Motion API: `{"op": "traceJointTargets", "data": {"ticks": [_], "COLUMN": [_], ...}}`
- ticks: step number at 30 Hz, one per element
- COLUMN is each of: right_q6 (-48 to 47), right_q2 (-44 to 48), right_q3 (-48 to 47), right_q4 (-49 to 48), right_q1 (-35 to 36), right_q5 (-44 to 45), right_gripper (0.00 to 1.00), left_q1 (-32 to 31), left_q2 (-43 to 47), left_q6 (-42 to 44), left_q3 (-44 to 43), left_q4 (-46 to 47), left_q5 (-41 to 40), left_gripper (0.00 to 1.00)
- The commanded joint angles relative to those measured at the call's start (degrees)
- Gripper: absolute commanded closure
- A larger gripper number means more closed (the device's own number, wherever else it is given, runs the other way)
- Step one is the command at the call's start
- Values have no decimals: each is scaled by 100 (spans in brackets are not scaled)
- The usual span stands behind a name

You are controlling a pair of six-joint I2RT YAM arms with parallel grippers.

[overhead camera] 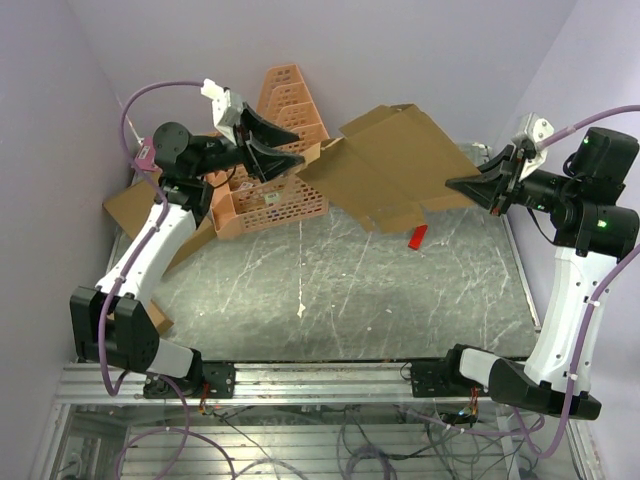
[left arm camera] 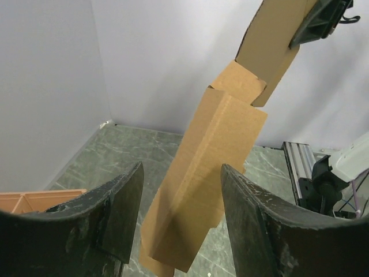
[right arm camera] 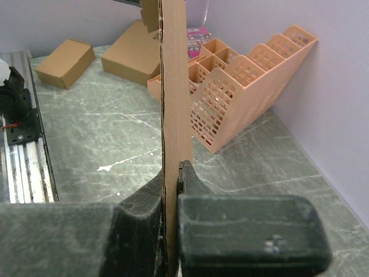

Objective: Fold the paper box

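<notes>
At the upper left of the top view, the left gripper (overhead camera: 298, 148) stands open in front of an orange mesh organizer (overhead camera: 280, 195), with a flat piece of cardboard (overhead camera: 130, 205) lying at the left edge of the table (overhead camera: 350, 290). In the left wrist view the left gripper (left arm camera: 181, 170) has its fingers (left arm camera: 124, 208) spread, and the lower end of the paper box (left arm camera: 213, 144) hangs between them unclamped. The paper box (overhead camera: 390, 160) is held in the air at upper centre, partly unfolded, tilted, and spanning the space between the two arms. A small red object (overhead camera: 418, 236) lies on the table just below it. At the right, the right gripper (overhead camera: 460, 185) is clamped on the box's right edge. The right wrist view shows this gripper (right arm camera: 173, 184) pinching the sheet (right arm camera: 173, 86) edge-on, with the organizer (right arm camera: 248, 92) to the right.
</notes>
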State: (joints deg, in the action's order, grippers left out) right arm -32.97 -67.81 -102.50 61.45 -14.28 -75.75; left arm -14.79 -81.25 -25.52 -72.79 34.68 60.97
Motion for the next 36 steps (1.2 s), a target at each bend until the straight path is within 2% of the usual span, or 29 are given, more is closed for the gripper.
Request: {"op": "traceJointTargets", "data": {"ticks": [1, 6, 9, 14, 20, 24, 27, 29, 30, 31, 34, 36], "right_q6": [212, 420, 684, 1027, 1019, 1093, 1481, 2104, 2837, 3633, 6628, 7927], "right_q2": [12, 41, 98, 175, 167, 147, 209, 338, 432, 565, 875, 798], "right_q3": [-70, -24, 71, 217, 270, 303, 453, 731, 962, 1250, 2366, 2670], "right_q4": [-206, -369, -625, -995, -992, -1043, -1443, -2377, -3004, -3945, -7625, -9083], "right_q1": [-4, 9, 20, 35, 48, 62, 66, 66, 66, 66, 43, 31], "right_q5": [-252, -433, -565, -680, -718, -798, -985, -1148, -1251, -1337, -1497, -1619], "right_gripper": [100, 100, 100, 100, 100, 100, 100, 100, 100, 100, 100, 100], "left_q1": [-50, -158, -245, -262, -256, -259, -261, -261, -255, -251, -246, -244], "left_q2": [4, -8, -86, -180, -119, 62, 152, 160, 137, 86, 12, -16], "left_q6": [103, 1201, 1540, 1466, 1637, 1956, 2016, 1870, 1799, 1690, 1277, 1012], "left_q3": [37, -238, -417, -564, -626, -517, -467, -458, -493, -568, -626, -582], "left_q4": [261, -1021, -1287, -1026, -799, -612, -389, -153, -98, -34, 317, 678], "left_q5": [330, -12, -126, -128, -232, -491, -698, -731, -724, -689, -585, -530], "left_gripper": [33, 30, 30, 30, 30, 25, 20, 19, 20, 20, 19, 18]}}
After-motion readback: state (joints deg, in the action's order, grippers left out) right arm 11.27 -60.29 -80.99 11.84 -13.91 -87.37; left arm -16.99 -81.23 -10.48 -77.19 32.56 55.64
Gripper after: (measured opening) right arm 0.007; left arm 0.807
